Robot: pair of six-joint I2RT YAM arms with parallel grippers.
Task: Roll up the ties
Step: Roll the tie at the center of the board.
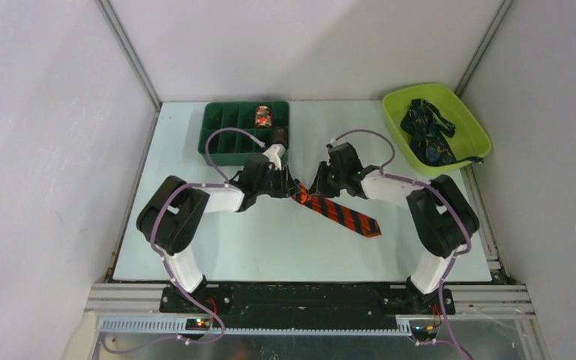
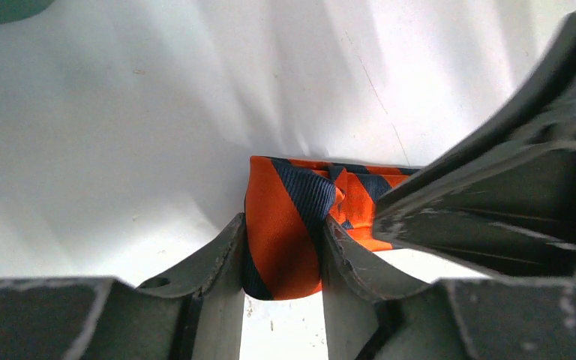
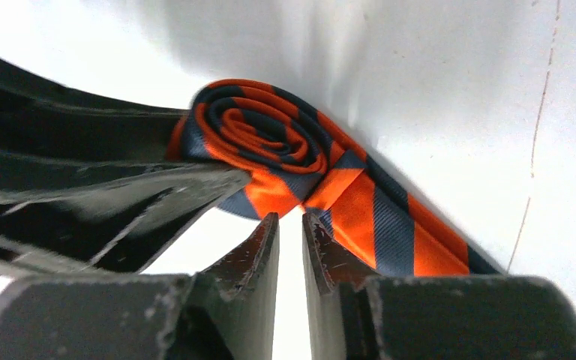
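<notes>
An orange tie with dark stripes (image 1: 339,212) lies in the middle of the table, its left end wound into a small roll (image 3: 259,139). My left gripper (image 2: 281,251) is shut on that roll, and the fabric (image 2: 285,225) touches both fingers. My right gripper (image 3: 291,219) faces the roll from the other side. Its jaws stand a narrow gap apart with nothing between them, tips right at the tie's edge. From above, both grippers (image 1: 289,186) (image 1: 317,187) meet at the rolled end. The flat tail runs to the lower right, ending in a point (image 1: 373,228).
A dark green compartment tray (image 1: 225,139) stands at the back left with a small rolled tie (image 1: 263,116) in one cell. A lime green bin (image 1: 465,120) at the back right holds a heap of dark navy ties (image 1: 427,133). Walls enclose the table on three sides.
</notes>
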